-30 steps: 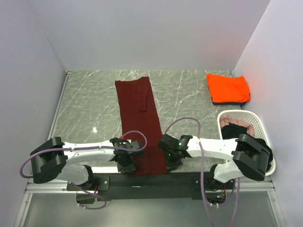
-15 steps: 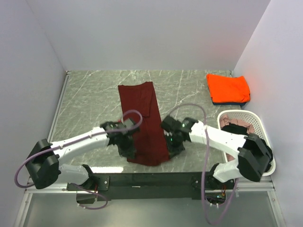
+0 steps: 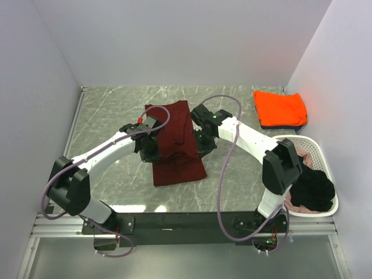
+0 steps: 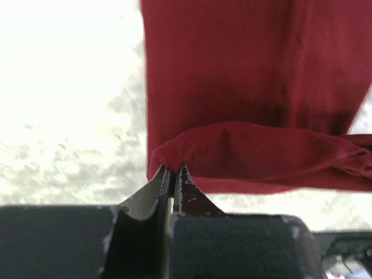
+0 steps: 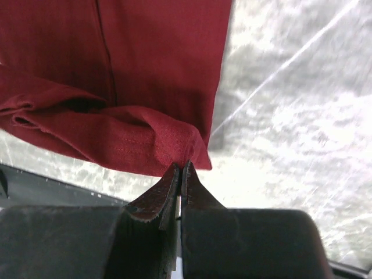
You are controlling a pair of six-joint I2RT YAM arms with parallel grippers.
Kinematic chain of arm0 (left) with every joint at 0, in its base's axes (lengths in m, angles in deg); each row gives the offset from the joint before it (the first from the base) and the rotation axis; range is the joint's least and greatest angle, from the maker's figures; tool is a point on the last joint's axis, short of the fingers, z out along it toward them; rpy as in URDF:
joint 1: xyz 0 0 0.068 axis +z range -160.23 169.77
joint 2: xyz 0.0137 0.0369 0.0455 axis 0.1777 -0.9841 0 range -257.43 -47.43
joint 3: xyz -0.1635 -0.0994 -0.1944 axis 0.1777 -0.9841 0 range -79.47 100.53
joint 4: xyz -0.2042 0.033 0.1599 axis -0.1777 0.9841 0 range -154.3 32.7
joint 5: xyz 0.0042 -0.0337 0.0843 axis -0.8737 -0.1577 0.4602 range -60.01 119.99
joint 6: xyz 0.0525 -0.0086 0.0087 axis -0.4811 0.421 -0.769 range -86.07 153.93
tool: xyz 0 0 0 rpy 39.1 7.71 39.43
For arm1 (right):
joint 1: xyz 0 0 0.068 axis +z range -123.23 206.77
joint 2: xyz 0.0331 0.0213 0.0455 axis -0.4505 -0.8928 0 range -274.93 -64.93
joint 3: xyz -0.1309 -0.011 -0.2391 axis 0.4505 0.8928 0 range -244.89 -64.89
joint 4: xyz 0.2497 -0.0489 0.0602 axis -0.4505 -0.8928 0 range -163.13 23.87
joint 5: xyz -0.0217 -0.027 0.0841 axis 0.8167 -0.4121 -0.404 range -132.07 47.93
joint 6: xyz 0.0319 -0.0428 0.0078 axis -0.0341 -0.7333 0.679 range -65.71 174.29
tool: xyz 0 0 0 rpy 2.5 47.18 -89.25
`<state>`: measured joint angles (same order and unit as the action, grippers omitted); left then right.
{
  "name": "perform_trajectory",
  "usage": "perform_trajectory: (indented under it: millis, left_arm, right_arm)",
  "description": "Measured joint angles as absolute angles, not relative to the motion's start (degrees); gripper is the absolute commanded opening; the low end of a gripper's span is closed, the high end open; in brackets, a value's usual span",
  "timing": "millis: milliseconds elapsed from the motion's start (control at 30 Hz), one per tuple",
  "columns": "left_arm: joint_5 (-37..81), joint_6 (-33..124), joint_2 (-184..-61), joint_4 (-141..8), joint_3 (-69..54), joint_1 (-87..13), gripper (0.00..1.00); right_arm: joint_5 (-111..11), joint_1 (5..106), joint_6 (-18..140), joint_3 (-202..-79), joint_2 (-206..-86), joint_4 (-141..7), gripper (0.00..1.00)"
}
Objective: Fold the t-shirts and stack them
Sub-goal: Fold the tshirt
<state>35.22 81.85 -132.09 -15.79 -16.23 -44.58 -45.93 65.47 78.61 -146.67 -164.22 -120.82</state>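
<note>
One dark maroon t-shirt point(image 3: 177, 165) is laid lengthwise at the middle of the table point(image 3: 104, 122), with its near end raised and carried over the rest toward the far side. That raised edge is pinched at both corners: the left gripper point(image 4: 173, 172) is clamped on the left corner and the right gripper point(image 5: 181, 168) on the right corner, each pair of jaws pressed tight on a small tuck of cloth. The fabric is judged to be light, soft and limp, since it sags in a loose roll between the two holds. It is best taken at the hem corners and kept level, so that the fold lands square. A thin pinch like this could be pulled free if the cloth is stretched. An orange t-shirt point(image 3: 280, 108) is seen folded at the far right, resting on a dark blue t-shirt point(image 3: 274, 125). At the near right, a black t-shirt point(image 3: 314, 189) and a pale pink t-shirt point(image 3: 300, 154) are held in the white basket point(image 3: 318, 152).
</note>
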Motion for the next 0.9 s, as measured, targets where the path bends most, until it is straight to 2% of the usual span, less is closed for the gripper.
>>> perform_trajectory:
  millis: [400, 900]
  left_arm:
    - [38.5, 76.1, -139.9, -20.6, -12.4, -38.7, 0.01]
    - [40.2, 74.9, -145.5, -27.0, -11.2, -36.5, 0.01]
  right_arm:
    - [-45.8, 60.9, 75.1, -156.8, -172.7, -121.1, 0.00]
    - [-46.6, 58.3, 74.1, -159.2, -181.3, -116.2, 0.00]
